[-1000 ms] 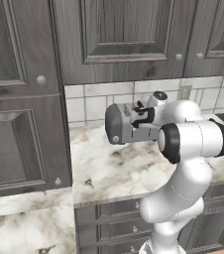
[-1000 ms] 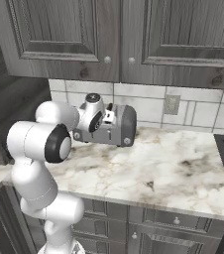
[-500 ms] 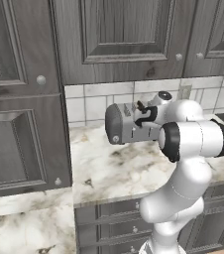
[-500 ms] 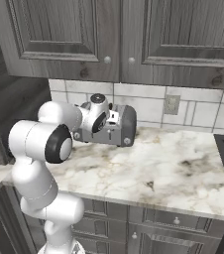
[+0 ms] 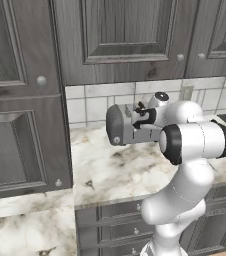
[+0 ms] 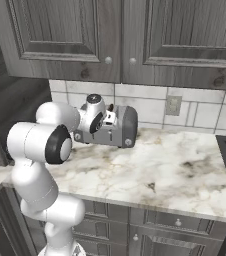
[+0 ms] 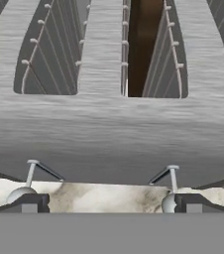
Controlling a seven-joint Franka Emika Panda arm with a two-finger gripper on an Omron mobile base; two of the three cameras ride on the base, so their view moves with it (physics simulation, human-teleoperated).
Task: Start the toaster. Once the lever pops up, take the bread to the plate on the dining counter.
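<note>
Toaster [image 5: 121,125] on marble desk [image 5: 105,170] against tiled wall, directly under hand [image 5: 144,117]. Hand hovers over toaster front, fingers [image 7: 28,203] spread wide, gripping nothing. Bread [image 7: 144,44] sits in right slot, just ahead of right fingertip.

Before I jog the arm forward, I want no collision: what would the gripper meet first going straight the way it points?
Most likely the toaster: the open gripper points down at its front side, by the levers. Depth is unclear.
</note>
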